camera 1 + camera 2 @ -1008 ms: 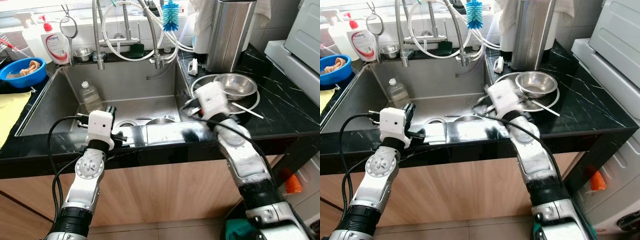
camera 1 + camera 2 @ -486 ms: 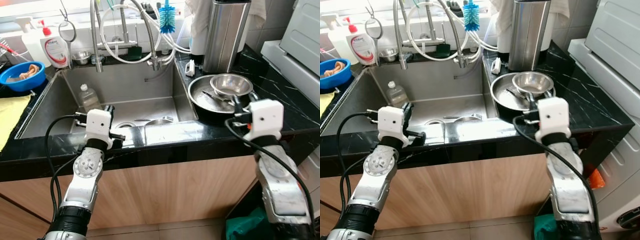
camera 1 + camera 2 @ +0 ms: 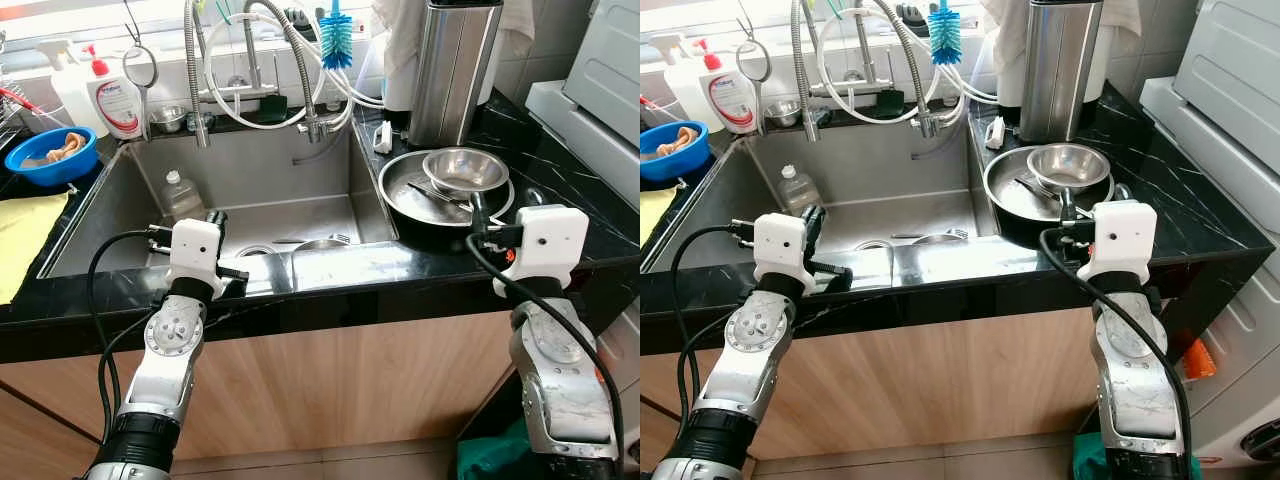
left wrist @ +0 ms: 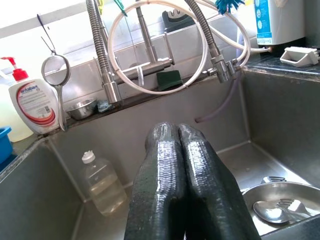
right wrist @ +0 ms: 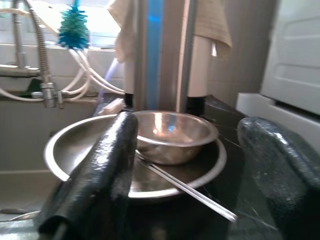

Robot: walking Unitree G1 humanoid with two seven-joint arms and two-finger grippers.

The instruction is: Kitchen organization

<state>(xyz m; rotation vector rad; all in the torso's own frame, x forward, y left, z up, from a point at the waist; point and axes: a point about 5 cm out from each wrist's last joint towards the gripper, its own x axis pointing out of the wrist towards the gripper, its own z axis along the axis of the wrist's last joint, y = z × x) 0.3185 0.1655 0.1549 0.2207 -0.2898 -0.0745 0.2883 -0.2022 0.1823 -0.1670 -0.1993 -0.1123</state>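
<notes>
A small steel bowl (image 3: pixel 465 168) sits inside a wide shallow steel pan (image 3: pixel 400 195) on the black counter right of the sink, with a thin metal rod (image 5: pixel 185 187) lying across the pan. My right gripper (image 3: pixel 502 205) is open just in front of the pan, pointing at it and holding nothing. My left gripper (image 4: pixel 172 129) is shut and empty at the sink's front edge, aimed into the basin. In the sink (image 3: pixel 260 160) stand a clear plastic bottle (image 3: pixel 180 195) and a steel bowl (image 4: pixel 282 197) holding a spoon (image 4: pixel 267 210) and a fork.
Faucets with hoses (image 3: pixel 195 70) and a blue brush (image 3: pixel 336 45) rise behind the sink. A tall steel canister (image 3: pixel 455 65) stands behind the pan. To the left are a soap dispenser (image 3: pixel 117 95), a blue bowl (image 3: pixel 48 158) and a yellow cloth (image 3: pixel 25 235). A white appliance (image 3: pixel 600 90) stands at the right.
My right arm has swung from over the sink's front right corner to the right, and now faces the pan from the counter's front edge. The left arm has stayed put.
</notes>
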